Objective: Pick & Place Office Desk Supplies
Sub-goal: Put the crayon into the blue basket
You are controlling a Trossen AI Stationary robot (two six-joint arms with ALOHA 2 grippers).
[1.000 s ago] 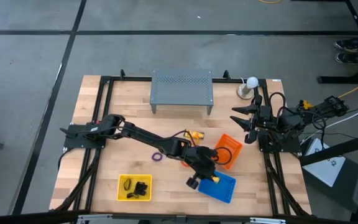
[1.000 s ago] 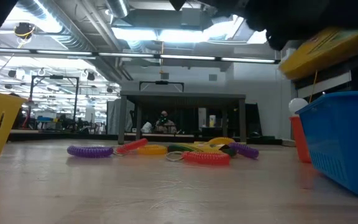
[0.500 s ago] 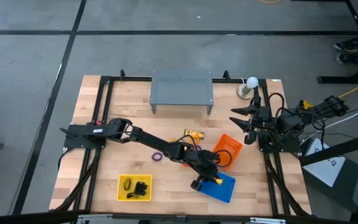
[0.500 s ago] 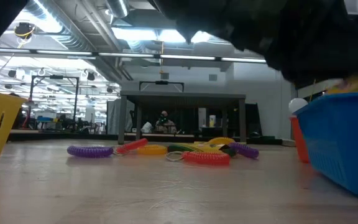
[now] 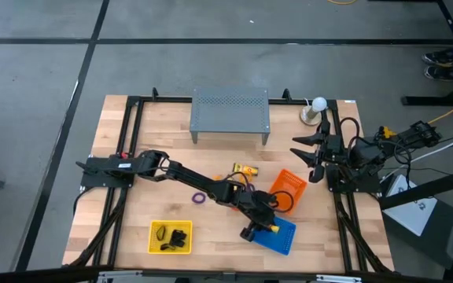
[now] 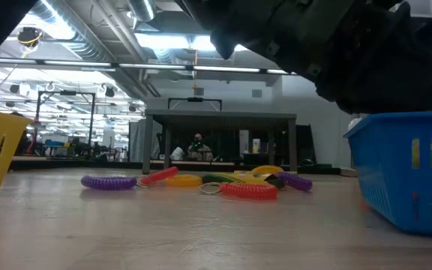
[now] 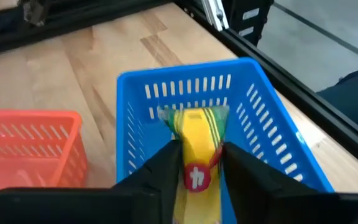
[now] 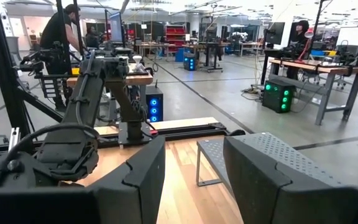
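Observation:
My left gripper (image 7: 197, 171) reaches down into the blue basket (image 7: 272, 149) near the table's near edge and is letting go of a yellow packet (image 7: 197, 134) with green stripes and a red mark. In the high view it sits at the basket's left end (image 5: 255, 229). Another yellow packet (image 5: 244, 170) lies flat on the table's middle, and a purple loop (image 5: 200, 198) lies left of it. The low view shows purple (image 6: 109, 181) and red (image 6: 248, 190) loops lying on the wood. My right gripper (image 5: 313, 157) waits open at the table's right side. My left gripper is opening its two fingers around the yellow packet, on the packet's end nearest the wrist (image 7: 197, 163). It comes from above, slanting down. The packet points away from the fingers, with its far end (image 7: 191, 115) low inside the blue basket.
An orange basket (image 5: 288, 189) stands just beyond the blue one, and a yellow basket (image 5: 170, 237) holding black clips stands near the near-left corner. A grey perforated shelf (image 5: 230, 110) is at the far edge, with a white ball on a stand (image 5: 318, 106) to its right.
My left gripper has come down with the yellow packet, from above the blue basket's rim into the basket. In the low view the packet has sunk behind the basket's wall. The gripper has begun to open and let it go.

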